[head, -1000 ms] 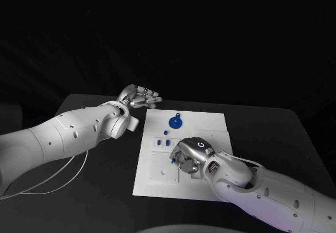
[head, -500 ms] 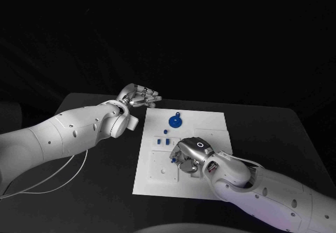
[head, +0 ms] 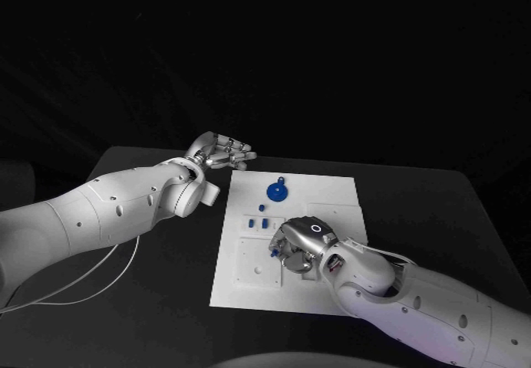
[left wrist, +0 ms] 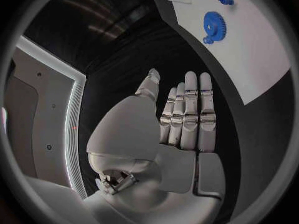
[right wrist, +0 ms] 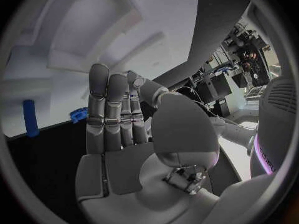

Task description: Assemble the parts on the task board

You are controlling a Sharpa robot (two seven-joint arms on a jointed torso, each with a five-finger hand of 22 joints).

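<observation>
The right hand (head: 298,244) is hovering low over the middle of the task board (head: 332,291), and its fingertips (right wrist: 112,109) are closed on a small blue peg, so it is holding a part; the wrist view is showing the palm bare. To the left of those fingers, in the right wrist view, another small blue peg (right wrist: 29,117) is lying on the board with its long axis running roughly along the fingers' own line, and the rim of a blue toothed piece (right wrist: 78,114) is peeking out beside the fingers. In the head view small blue parts (head: 258,223) are sitting just past the right hand toward the board's far end, and the blue gear (head: 277,192) is lying farther on, near the far edge of the board. The left hand (head: 225,153) is hanging off the board's far left corner above the worktop (head: 155,299), its fingers (left wrist: 190,109) stretched flat and side by side, gripping nothing. The right hand is judged the nearer one to the small parts; the gear is lying closer to the left hand.
</observation>
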